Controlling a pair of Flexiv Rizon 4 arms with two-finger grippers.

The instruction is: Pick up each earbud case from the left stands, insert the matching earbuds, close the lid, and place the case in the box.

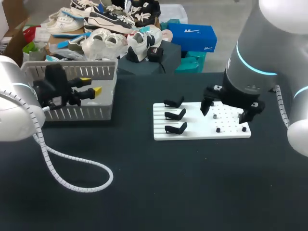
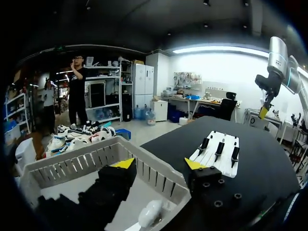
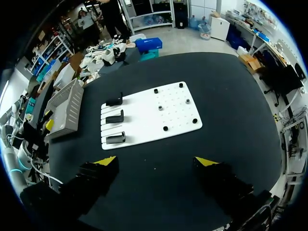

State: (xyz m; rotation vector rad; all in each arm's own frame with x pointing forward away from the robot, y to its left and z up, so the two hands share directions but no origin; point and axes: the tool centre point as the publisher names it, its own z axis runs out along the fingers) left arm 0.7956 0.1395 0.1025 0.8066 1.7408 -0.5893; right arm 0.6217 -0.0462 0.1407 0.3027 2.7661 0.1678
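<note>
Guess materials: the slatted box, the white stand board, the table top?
Box: light grey moulded plastic, going by its slotted walls. Board: white, matte, likely plastic, with rows of holes. Table top: black, matte, cloth or mat; cannot tell which.

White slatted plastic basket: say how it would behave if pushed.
The white slatted plastic basket looks thin-walled and nearly empty, so probably light and apt to slide on the black tabletop. Its low, wide shape suggests it would hardly tip.
</note>
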